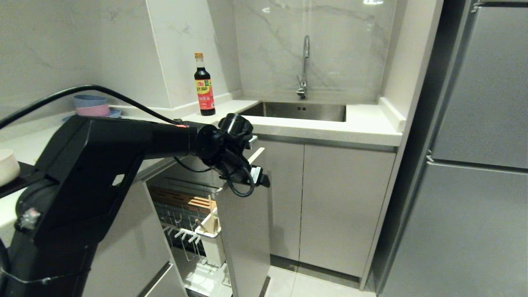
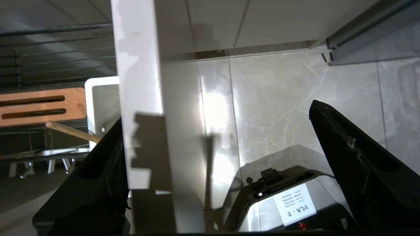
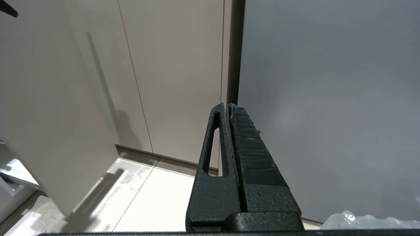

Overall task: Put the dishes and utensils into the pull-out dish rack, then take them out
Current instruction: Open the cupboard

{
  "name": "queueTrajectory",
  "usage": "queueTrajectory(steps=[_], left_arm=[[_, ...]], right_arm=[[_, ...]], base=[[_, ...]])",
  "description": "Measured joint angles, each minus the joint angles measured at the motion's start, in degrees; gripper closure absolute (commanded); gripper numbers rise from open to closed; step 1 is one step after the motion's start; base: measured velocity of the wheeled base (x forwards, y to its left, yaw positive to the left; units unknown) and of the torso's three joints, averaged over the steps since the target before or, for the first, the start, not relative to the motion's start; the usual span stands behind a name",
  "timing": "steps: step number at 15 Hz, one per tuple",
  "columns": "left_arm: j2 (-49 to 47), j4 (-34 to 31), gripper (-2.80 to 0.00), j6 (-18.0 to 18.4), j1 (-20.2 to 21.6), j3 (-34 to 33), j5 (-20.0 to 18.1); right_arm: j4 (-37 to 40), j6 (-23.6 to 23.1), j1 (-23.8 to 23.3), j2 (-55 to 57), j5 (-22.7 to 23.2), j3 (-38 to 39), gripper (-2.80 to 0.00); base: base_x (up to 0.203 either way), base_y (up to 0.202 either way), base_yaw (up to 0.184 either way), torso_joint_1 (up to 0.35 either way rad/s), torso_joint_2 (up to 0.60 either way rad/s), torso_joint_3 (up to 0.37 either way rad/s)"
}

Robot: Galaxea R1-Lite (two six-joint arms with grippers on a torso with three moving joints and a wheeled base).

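Observation:
The pull-out dish rack (image 1: 185, 214) stands pulled out of the cabinet, with its wooden strip (image 1: 181, 200) and its white utensil cup (image 1: 211, 239). Pale chopsticks (image 1: 212, 218) stand in the cup. My left gripper (image 1: 258, 161) is open with one finger down behind the top edge of the rack's grey front panel (image 1: 247, 239). In the left wrist view the gripper (image 2: 216, 113) straddles that panel's edge (image 2: 141, 98), holding nothing, with the wooden strip (image 2: 39, 106), the cup (image 2: 101, 98) and a chopstick (image 2: 72, 131) to one side. A cream-white bowl (image 1: 6, 165) sits at the far left. My right gripper (image 3: 228, 108) is shut and empty.
A soy sauce bottle (image 1: 204, 84) stands on the counter beside the sink (image 1: 297, 110) and tap (image 1: 304, 66). A blue bowl on a pink dish (image 1: 93, 110) sits at the back left. A fridge (image 1: 478, 165) fills the right. My own base (image 2: 288, 196) lies below the gripper.

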State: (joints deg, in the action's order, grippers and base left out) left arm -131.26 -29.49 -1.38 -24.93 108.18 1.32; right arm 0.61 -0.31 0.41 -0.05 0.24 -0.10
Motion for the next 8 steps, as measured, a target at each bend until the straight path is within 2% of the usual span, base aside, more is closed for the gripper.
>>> queueTrajectory(steps=[8], left_arm=[[-0.3, 0.2, -2.8, -2.0, -6.4, 0.0, -0.1]], right_arm=[[0.0, 0.0, 0.0, 0.0, 0.0, 0.0, 0.0]], base=[[0.0, 0.0, 0.0, 0.0, 0.0, 0.0]])
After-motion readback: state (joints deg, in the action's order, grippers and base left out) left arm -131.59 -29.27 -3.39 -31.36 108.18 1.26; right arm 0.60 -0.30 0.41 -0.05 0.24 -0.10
